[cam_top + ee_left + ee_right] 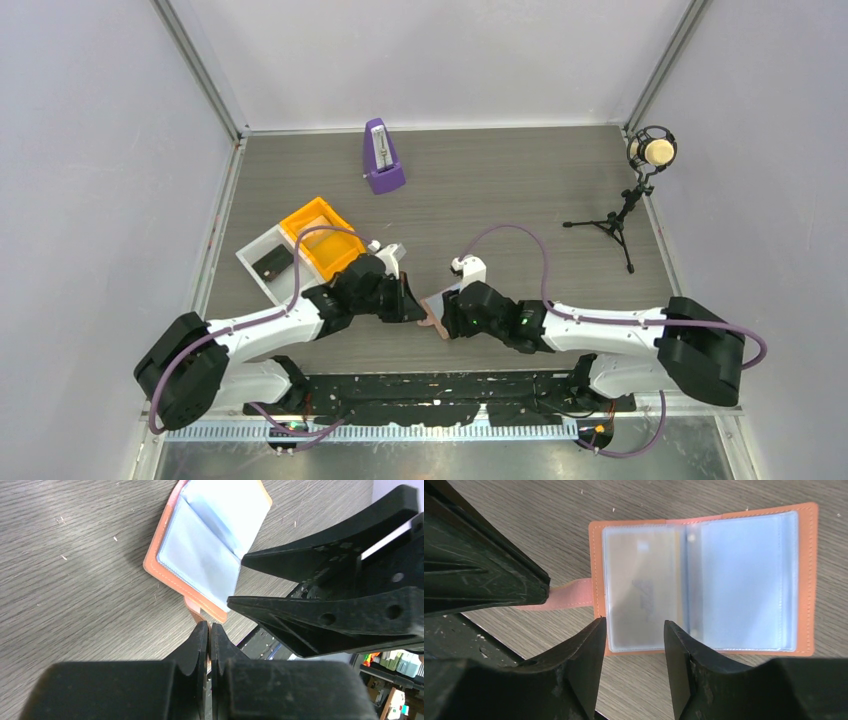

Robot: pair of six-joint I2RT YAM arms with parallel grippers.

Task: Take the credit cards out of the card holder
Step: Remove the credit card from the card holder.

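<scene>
Salmon-tan leather-like bifold card holder (744,580) lay spread open, blue-grey inner faces up, on the grey wood-grain bench (724,500). In the overhead view it sat low and centre, wedged between the two hands and mostly hidden by them.

Left hand (209,626): black fingers pressed tight together, no gap. The holder's small pink side tab (571,596) ran straight into their tips in both wrist views, so the hand was pinched on that tab. The holder's body lay just beyond the fingertips, toward the top centre of the left wrist view.

Right hand (634,625): fingers parted, holding nothing. The tips stood either side of the left panel's bottom edge, lower centre of the right wrist view. Could not tell whether they touched the leather. The holder's right panel lay clear of this hand, toward the right of the frame.

Left panel's cloudy plastic sleeve showed a pale grey-tan card (641,585) inside, with a faint dark mark at its middle. Right panel's sleeve read plain blue-grey; contents not made out.

Overhead, left of centre: white open box (250,258) with a thin dark rectangular card (270,263) lying in it, touching an orange plastic tray (322,238) at its upper right. Both stood well apart from the holder.
</scene>
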